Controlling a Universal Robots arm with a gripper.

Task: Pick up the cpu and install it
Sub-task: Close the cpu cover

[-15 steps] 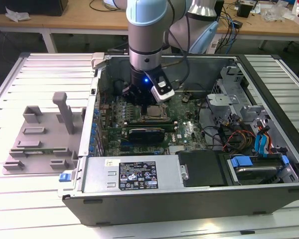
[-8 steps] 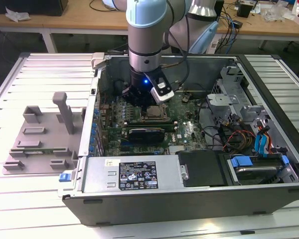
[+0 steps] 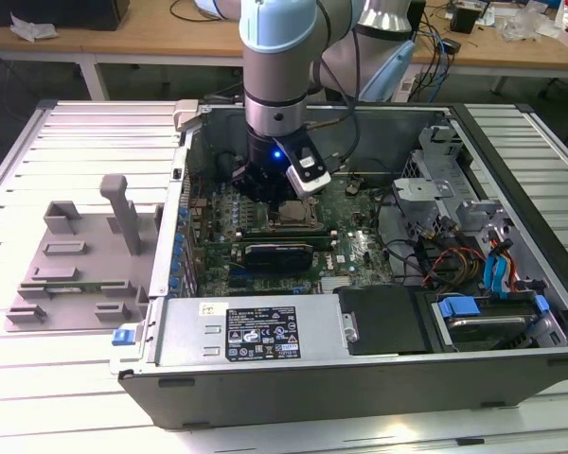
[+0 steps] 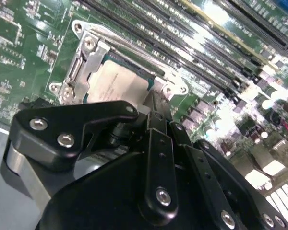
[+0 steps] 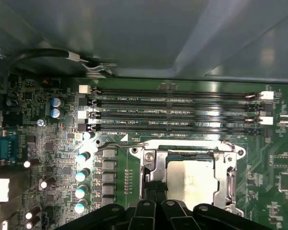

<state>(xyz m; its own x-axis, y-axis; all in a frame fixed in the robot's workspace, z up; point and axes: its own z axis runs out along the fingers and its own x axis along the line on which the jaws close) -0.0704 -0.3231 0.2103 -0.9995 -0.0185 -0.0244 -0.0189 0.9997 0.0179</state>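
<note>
Jaws look narrow, poised at the edge of the flat silver-grey square cpu, which lies inside the metal-edged socket frame; installing seems nearly done, and calls for flat, square seating.

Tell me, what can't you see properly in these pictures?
1. Flat square silver-grey cpu: near edge hidden behind the black gripper in both wrist views.
2. Black metal-edged socket frame: partly covered by the robot arm in the exterior view.
3. Whether the cpu sits fully down: cannot tell.
</note>
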